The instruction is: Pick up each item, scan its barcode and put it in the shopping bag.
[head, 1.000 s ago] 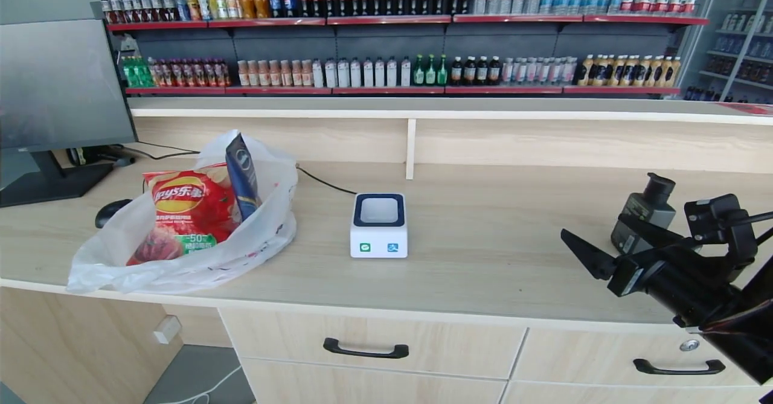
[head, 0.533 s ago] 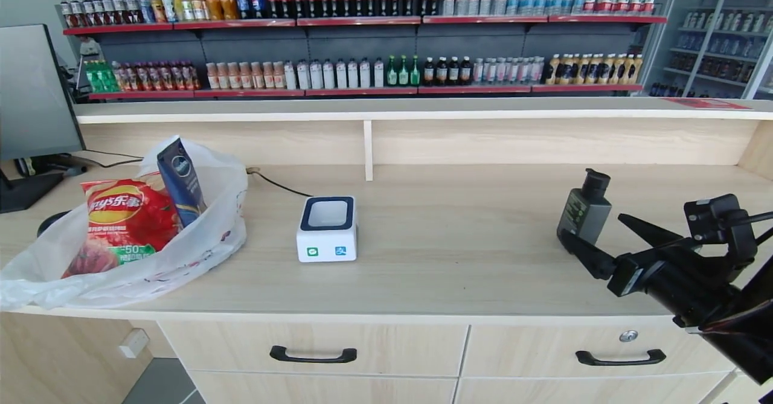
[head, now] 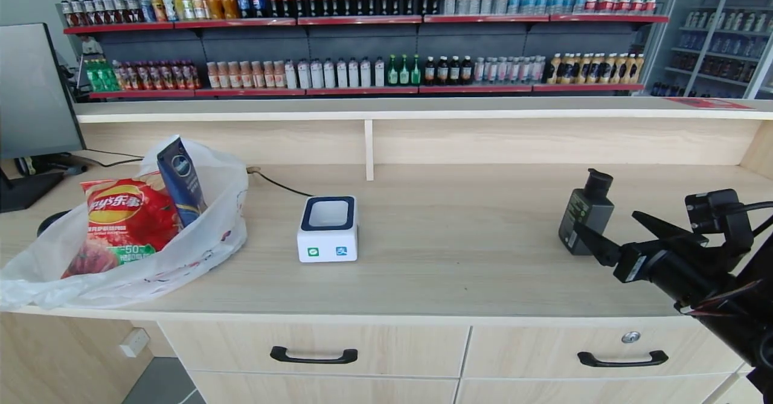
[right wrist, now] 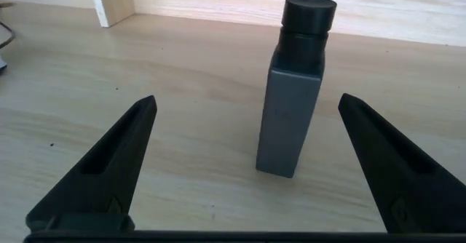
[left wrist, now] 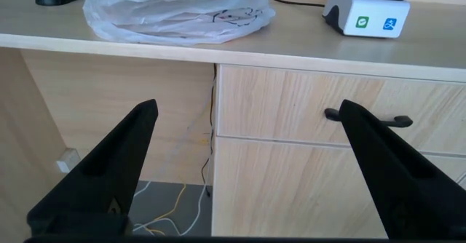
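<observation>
Your grey bottle [right wrist: 295, 105] with the black cap stands upright on the right part of the bench [head: 459, 253], a little way in front of the raised back ledge. The right gripper [right wrist: 247, 101] is released, its two black fingers spread wide. From its wrist camera you see the bottle in line with the gap between them, with neither finger touching it. From the head camera one fingertip overlaps the lower part of the bottle, so you cannot tell how far the bottle sits inside the gap.

Well apart to the left, near the middle of the bench, sits the white barcode scanner [head: 327, 229] with its dark-framed window facing up. A black cable [head: 284, 188] runs along the bench behind it towards the bag. Further left lies the white plastic shopping bag [head: 211, 241], slumped open on the bench. Inside it you can see a red crisp packet [head: 124, 214] and, just beside that, a dark blue pouch [head: 180, 180] standing tilted.

The left gripper [left wrist: 247, 105] is also released, fingers wide. It is held level in front of the bench, above the height of its top, facing the drawer fronts, with a black drawer handle [left wrist: 368, 117] ahead of it.

A black mouse [head: 48, 221] lies behind the bag at the far left, near a monitor [head: 33, 90]. Behind the bench, red-edged shelves [head: 362, 90] carry rows of drink bottles, and a glass-door fridge [head: 712, 41] stands at the right.
</observation>
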Tool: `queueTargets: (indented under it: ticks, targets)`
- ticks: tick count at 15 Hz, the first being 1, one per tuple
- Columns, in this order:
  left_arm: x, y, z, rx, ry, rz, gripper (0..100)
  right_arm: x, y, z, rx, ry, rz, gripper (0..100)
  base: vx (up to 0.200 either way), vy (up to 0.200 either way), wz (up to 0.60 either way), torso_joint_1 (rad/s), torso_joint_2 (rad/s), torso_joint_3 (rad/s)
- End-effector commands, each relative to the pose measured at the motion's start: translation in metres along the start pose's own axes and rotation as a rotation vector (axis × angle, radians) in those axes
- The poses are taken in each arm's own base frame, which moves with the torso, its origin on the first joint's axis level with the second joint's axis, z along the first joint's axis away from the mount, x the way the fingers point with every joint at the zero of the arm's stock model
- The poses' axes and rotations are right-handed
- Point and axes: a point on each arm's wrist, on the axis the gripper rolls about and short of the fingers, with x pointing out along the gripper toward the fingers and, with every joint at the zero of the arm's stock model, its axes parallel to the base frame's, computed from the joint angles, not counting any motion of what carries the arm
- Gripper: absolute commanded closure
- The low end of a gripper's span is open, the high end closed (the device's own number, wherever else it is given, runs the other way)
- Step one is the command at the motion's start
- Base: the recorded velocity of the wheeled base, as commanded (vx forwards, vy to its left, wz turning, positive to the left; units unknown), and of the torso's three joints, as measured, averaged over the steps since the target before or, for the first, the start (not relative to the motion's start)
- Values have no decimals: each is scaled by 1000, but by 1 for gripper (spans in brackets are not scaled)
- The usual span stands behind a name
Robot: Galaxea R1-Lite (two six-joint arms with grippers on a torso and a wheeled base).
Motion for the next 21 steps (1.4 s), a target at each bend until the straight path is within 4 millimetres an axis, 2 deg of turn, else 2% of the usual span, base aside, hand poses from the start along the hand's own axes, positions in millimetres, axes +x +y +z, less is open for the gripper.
queueTargets:
  ticks: [1, 11, 15, 21]
  targets:
    - [0, 0, 0, 0, 0, 0, 0, 13, -4, -3, -1, -4, -10, 0, 0, 0, 0, 0, 0, 0]
    - [0, 0, 0, 0, 0, 0, 0, 38, -13, -19, 18, 27, -38, 0, 0, 0, 0, 0, 0, 0]
    - [0, 0, 0, -1, 0, 0, 0, 57, -17, -21, 68, 1, -102, 0, 0, 0, 0, 0, 0, 0]
    - [0, 0, 0, -1, 0, 0, 0, 72, -22, -34, 82, 19, -117, 0, 0, 0, 0, 0, 0, 0]
